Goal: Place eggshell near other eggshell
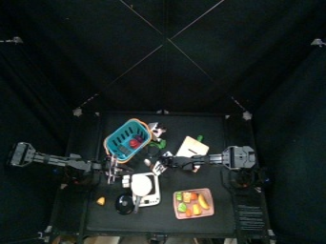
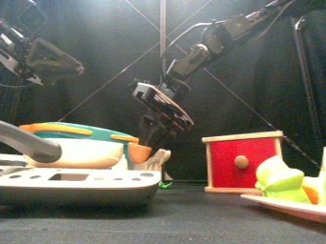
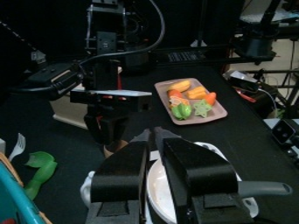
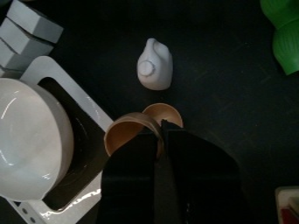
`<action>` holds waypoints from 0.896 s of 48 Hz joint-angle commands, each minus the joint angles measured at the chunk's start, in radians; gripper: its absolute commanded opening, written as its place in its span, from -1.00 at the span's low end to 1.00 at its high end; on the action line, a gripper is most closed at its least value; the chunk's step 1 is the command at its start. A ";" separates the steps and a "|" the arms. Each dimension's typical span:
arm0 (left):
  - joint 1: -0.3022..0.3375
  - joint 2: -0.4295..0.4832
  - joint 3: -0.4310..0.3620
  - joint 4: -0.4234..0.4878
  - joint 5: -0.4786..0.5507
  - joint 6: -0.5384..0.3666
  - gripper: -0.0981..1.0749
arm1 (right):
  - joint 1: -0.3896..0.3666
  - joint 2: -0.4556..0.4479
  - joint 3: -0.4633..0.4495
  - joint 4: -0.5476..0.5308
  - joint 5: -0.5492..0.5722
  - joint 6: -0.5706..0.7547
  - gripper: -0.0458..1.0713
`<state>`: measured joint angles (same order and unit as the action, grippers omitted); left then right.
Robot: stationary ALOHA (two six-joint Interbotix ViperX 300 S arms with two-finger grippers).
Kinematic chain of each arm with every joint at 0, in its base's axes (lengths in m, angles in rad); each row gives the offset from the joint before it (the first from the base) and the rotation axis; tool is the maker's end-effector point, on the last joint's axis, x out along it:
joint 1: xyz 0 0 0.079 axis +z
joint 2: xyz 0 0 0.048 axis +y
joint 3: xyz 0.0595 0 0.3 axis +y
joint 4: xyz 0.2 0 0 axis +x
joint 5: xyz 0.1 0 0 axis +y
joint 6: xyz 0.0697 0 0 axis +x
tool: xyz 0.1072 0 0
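Observation:
My right gripper [image 4: 162, 131] is shut on the rim of a brown eggshell [image 4: 138, 125] and holds it low over the table. A white toy jug lies on the black table a short way beyond it, apart from it. In the front view the right gripper [image 2: 158, 143] hangs in the middle with the brown eggshell [image 2: 155, 156] at its tips. In the top view it [image 1: 160, 165] sits mid-table. My left gripper [image 3: 152, 162] is half open and empty over a white pan [image 3: 158, 188]; it shows left of the middle in the top view [image 1: 118, 178].
A white toy stove carrying the pan lies beside the brown eggshell. A teal basket [image 1: 128, 139] stands at the back left, and a tray of toy food [image 1: 193, 202] at the front right. A red box [image 2: 242, 162] and a green item [image 4: 281, 35] are nearby.

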<state>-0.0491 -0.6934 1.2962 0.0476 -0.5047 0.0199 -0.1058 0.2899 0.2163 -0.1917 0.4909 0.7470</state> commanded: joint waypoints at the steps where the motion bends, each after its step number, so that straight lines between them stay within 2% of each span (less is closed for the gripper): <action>1: -0.003 0.000 -0.021 -0.002 -0.002 0.002 0.15 | -0.008 -0.021 -0.025 0.000 0.006 -0.002 -0.05; 43: -0.002 0.000 -0.015 -0.002 0.009 0.002 0.15 | -0.021 0.023 -0.038 -0.008 0.017 -0.003 -0.04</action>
<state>-0.0506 -0.6934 1.2962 0.0460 -0.4955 0.0199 -0.1212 0.3359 0.2025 -0.1979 0.5062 0.7455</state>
